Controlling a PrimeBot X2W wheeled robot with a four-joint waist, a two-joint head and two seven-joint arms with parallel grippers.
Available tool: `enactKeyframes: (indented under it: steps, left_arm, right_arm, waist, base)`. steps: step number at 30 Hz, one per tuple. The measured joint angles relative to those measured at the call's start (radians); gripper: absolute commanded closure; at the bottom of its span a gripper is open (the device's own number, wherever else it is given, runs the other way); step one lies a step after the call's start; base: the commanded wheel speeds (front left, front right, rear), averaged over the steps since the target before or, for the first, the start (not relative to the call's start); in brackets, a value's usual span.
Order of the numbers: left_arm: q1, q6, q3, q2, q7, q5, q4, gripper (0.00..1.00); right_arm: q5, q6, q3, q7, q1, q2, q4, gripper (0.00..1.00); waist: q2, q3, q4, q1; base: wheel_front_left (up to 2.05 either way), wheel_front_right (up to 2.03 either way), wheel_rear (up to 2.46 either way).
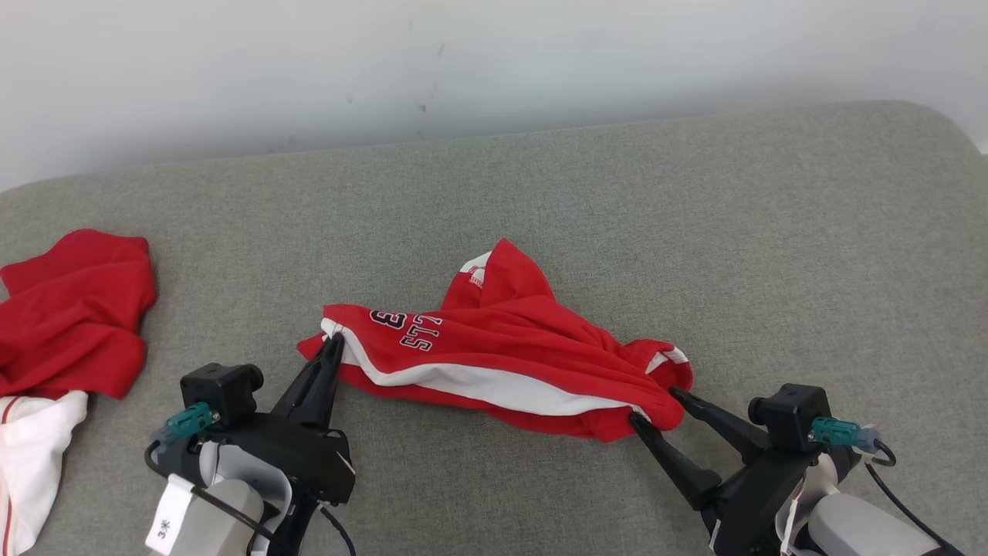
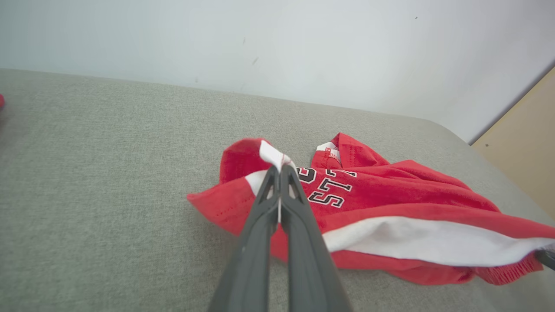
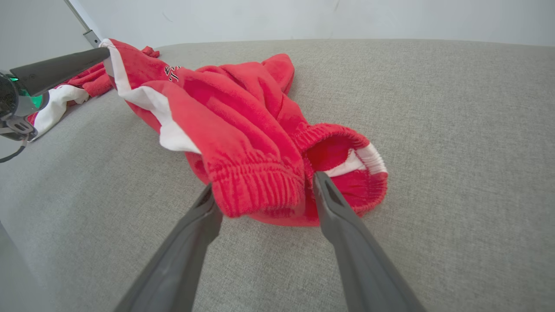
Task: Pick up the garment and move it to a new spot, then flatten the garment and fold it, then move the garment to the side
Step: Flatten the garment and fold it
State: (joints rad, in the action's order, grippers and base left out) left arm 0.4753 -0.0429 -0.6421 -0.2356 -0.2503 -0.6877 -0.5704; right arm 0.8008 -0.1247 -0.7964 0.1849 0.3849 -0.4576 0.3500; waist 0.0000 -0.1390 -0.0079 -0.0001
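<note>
Dark fingers of the left gripper (image 1: 333, 345) press together on a white-trimmed hem corner of the red athletic shorts (image 1: 509, 347), lifting that corner a little off the grey padded surface (image 1: 695, 232). At the other end, the right gripper (image 1: 654, 404) stands with its fingers apart, one on each side of the bunched elastic waistband, pinching nothing; whether the tips brush the cloth is hard to tell. The shorts lie crumpled between the two grippers near the front middle of the surface, a white side stripe running along the near edge. Dark letters outlined in white read upside down from the head, and a fold cuts off part of the word and of the numeral beside it. One leg pokes up toward the pale wall (image 1: 494, 62); the rest is gathered into folds, so the shorts' full outline stays unclear. Well apart at the left lies another crumpled red garment (image 1: 77, 309), touching a white cloth (image 1: 31, 455) that the frame edge cuts off.
</note>
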Motion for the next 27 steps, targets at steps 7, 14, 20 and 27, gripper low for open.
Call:
enactKeyframes:
  steps: [7,14,20,27]
  left_arm:
    - [-0.002,0.007,0.013,0.0,0.0,0.015,0.015,1.0]
    - [-0.013,0.008,0.018,0.003,0.0,0.029,0.027,1.0]
    - [-0.022,0.009,0.02,0.008,0.0,0.038,0.034,1.0]
    - [-0.022,0.009,0.02,0.015,0.0,0.042,0.037,1.0]
  right_arm:
    - [0.055,0.0,0.001,-0.03,-0.013,-0.004,-0.032,0.0]
    - [0.111,0.0,0.006,-0.064,-0.049,-0.009,-0.042,0.51]
    - [0.143,0.0,0.005,-0.081,-0.051,-0.004,-0.075,0.75]
    - [0.159,0.0,0.0,-0.092,-0.048,-0.003,-0.093,0.75]
  waist:
    - [0.0001,0.007,-0.001,0.0]
    - [0.0001,0.014,0.001,0.0]
    - [0.0002,0.015,0.006,0.0]
    - [0.0001,0.011,0.013,0.0]
  base:
    - [0.0,0.0,0.0]
    - [0.0,0.0,0.0]
    - [0.0,0.0,0.0]
    - [0.0,0.0,0.0]
